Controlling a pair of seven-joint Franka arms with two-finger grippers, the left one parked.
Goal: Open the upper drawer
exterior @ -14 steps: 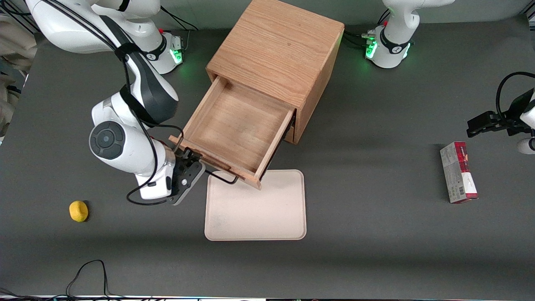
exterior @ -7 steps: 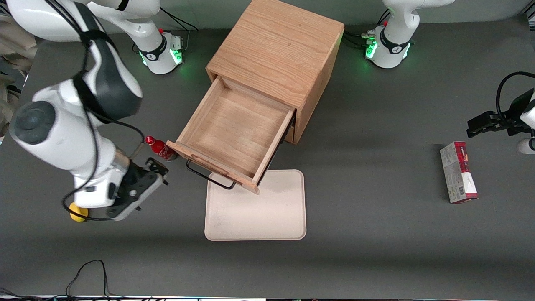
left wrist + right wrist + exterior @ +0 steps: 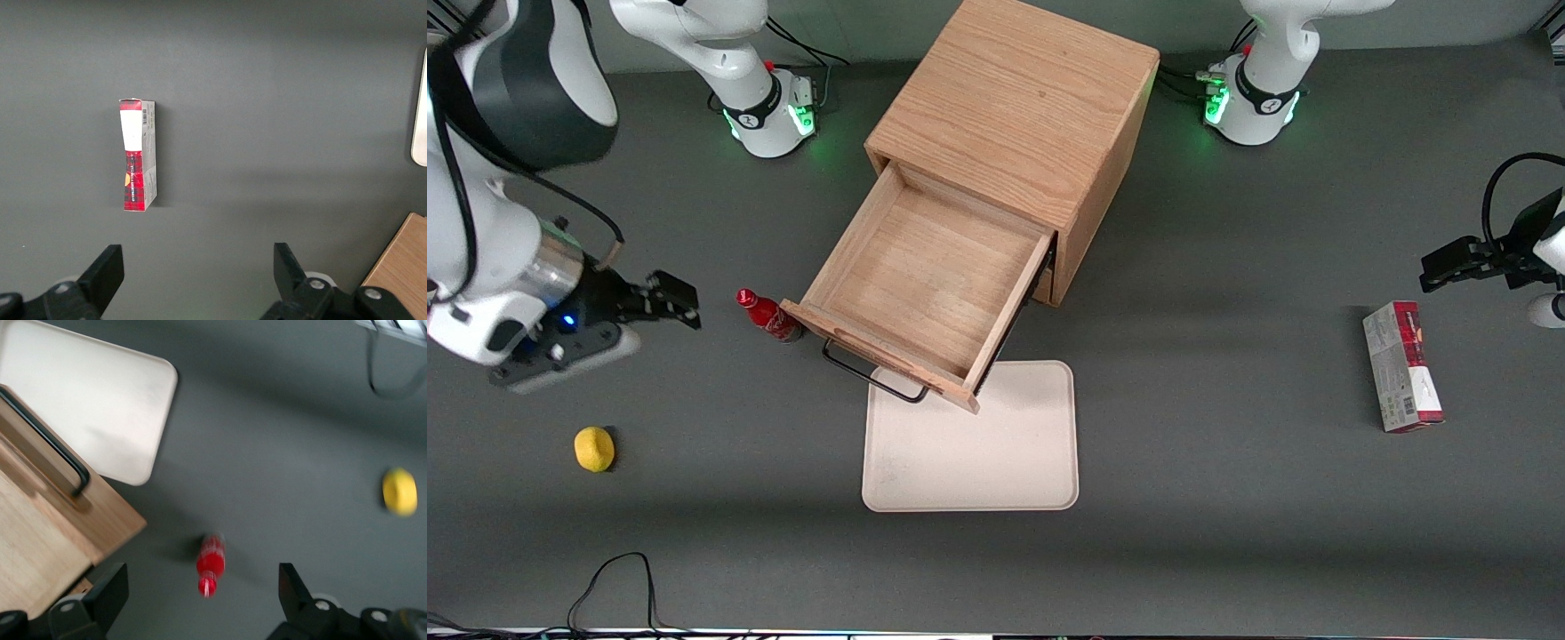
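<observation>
At the working arm's end of the surface [image 3: 1227, 551]: gripper [image 3: 674, 311], jaws apart, now withdrawn from upper drawer [image 3: 925, 276]; red bottle [image 3: 210, 564] upright in both front and wrist view.

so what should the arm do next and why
Probably nothing more on the drawer: the upper drawer stands pulled well out of the cabinet, its handle free. The gripper, open and empty, hangs toward the working arm's end, so a small lift to rest seems right.
</observation>
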